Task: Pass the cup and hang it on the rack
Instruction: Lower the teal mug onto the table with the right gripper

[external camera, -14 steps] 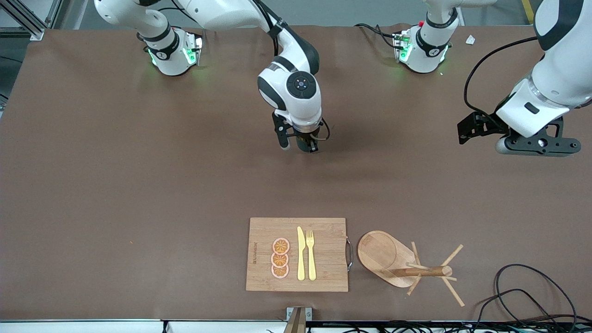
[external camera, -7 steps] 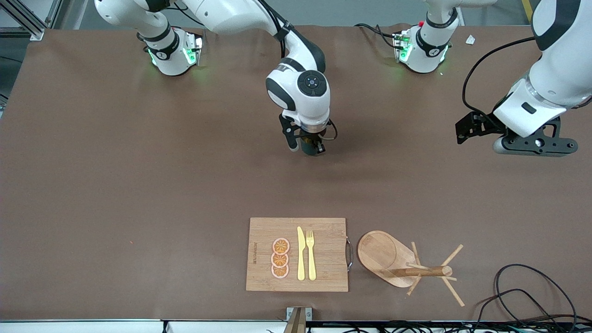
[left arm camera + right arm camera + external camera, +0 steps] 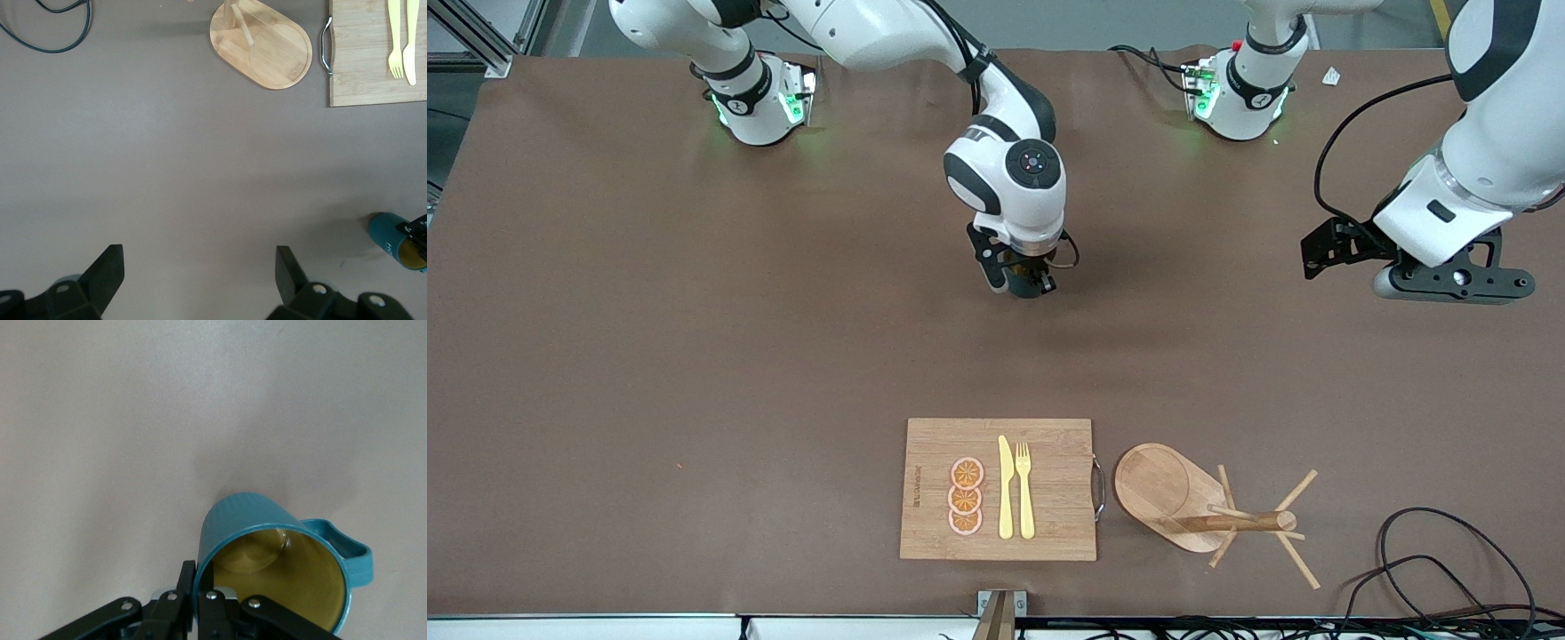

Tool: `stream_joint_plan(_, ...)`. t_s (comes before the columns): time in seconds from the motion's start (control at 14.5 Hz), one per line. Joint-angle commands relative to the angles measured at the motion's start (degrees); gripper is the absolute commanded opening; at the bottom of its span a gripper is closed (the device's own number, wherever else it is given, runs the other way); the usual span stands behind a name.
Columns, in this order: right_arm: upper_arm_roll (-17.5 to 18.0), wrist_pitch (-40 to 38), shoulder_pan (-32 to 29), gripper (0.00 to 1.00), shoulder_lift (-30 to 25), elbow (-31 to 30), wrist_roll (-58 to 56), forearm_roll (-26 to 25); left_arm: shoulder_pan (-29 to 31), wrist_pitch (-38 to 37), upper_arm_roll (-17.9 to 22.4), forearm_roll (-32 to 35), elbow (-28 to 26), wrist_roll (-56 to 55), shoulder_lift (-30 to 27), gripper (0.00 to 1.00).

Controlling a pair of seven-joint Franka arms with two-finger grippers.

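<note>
Altogether one cup (image 3: 267,547); one rack (image 3: 1200,507); three orange slices (image 3: 966,497).

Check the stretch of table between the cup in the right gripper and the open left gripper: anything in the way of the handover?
Nothing visible. The right gripper holds the cup by its rim over bare table. Only brown tabletop lies between it and the open left gripper. The rack and cutting board sit nearer the front camera.
</note>
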Motion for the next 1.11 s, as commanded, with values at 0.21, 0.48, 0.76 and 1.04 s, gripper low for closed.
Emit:
stream_joint_plan(0.21,-0.6,-0.6,0.6,1.0,0.7,1.4,-0.3,-1.2,0.6,-0.5,0.0,-0.5,0.8,-0.3,-0.5,1.0)
stream_joint_plan(0.48,-0.6,-1.0,-0.2,1.0,-0.5,1.5,-0.6,-0.3,0.9,-0.5,0.0,0.2,1.0,-0.3,-0.5,1.0)
stream_joint_plan(0.76,-1.1,-5.8,-2.9,1.0,-6.1,1.5,-8.1,-1.1,0.2,-0.4,-0.1,3.6,4.0,-0.8,-0.1,1.0)
stream_joint_plan(1.04,-1.1,-15.8,-8.5,1.0,-12.9,1.3,-23.7,-1.2,0.3,-1.0,-1.1,3.5,4.2,-0.9,-0.5,1.0)
